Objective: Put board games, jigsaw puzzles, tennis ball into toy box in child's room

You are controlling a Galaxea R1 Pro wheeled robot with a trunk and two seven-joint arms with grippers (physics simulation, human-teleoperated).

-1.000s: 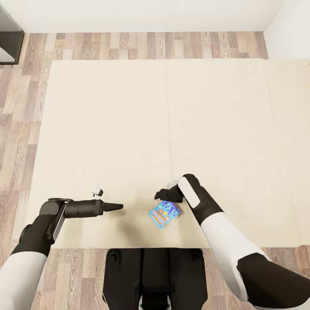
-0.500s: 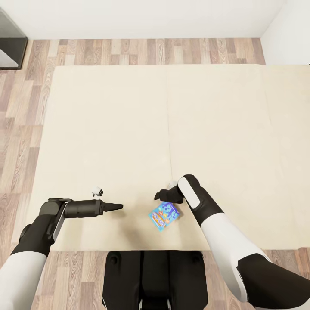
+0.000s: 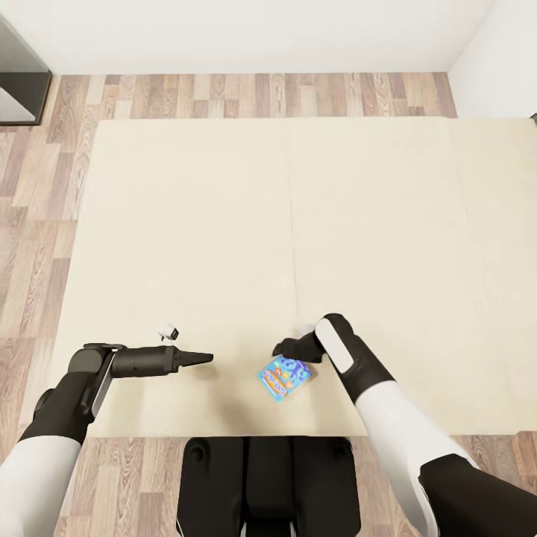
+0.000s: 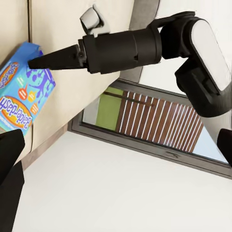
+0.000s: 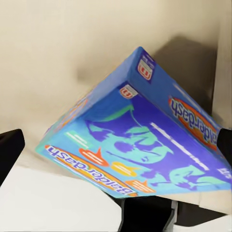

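Blue and busy with cartoon print, the small board game (image 3: 284, 377) sits low in the head view, just right of centre, near the front edge of the beige mattress of the bed (image 3: 224, 224). It looks tipped up off the mattress rather than lying flat, one corner pointing toward the bottom of the frame. Right above it in that view is the right gripper (image 3: 289, 349), its dark fingers at the box's upper edge; whether they pinch the box or merely touch it, I cannot tell. In the right wrist view the box (image 5: 145, 140) looms close, tilted, with a shadow behind it. Off in the lower left, the left gripper (image 3: 203, 359) hovers over the mattress, its fingers spread wide open, well apart from the box.
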